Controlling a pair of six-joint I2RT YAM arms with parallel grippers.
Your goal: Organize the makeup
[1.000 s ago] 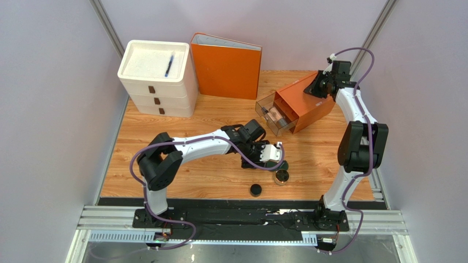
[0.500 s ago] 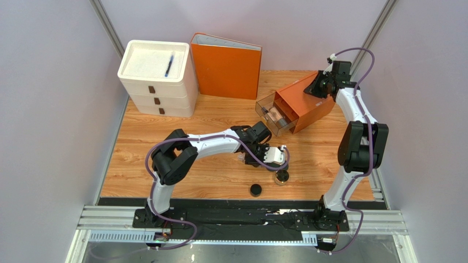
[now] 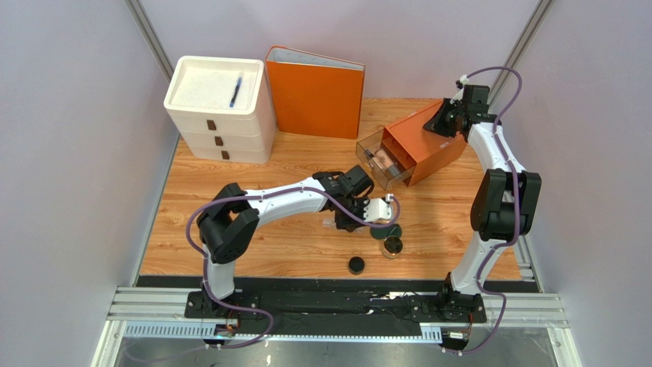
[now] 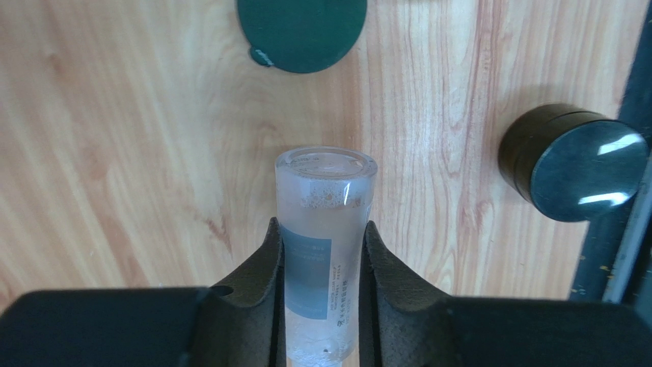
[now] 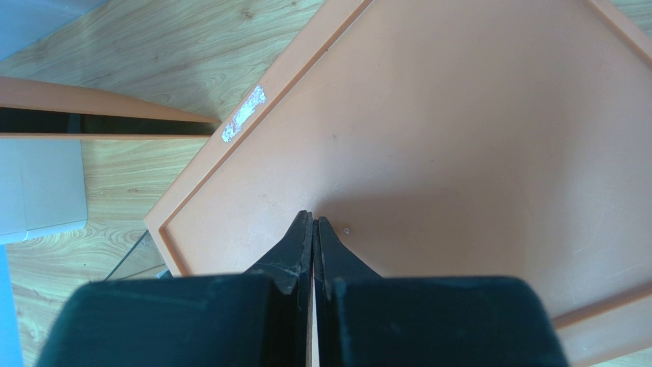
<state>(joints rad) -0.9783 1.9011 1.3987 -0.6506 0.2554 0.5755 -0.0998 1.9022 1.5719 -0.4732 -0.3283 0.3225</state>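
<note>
We clamp the clear tube (image 4: 325,191) in our left pincer (image 4: 321,229), near side of the orange drawer box (image 3: 425,142), which our shut, empty right pincer (image 5: 314,223) rests on; next, we judge, a lift toward its open drawer (image 3: 380,164)

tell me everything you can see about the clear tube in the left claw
The clear tube is a frosted plastic cylinder, its flat round end tilted up toward the wrist camera. Clear liquid with small bubbles shows inside; a grey-blue label with tiny print sits on it. The left claw is shut on it, one dark finger on each side. Whether it touches the wooden table is unclear.
</note>
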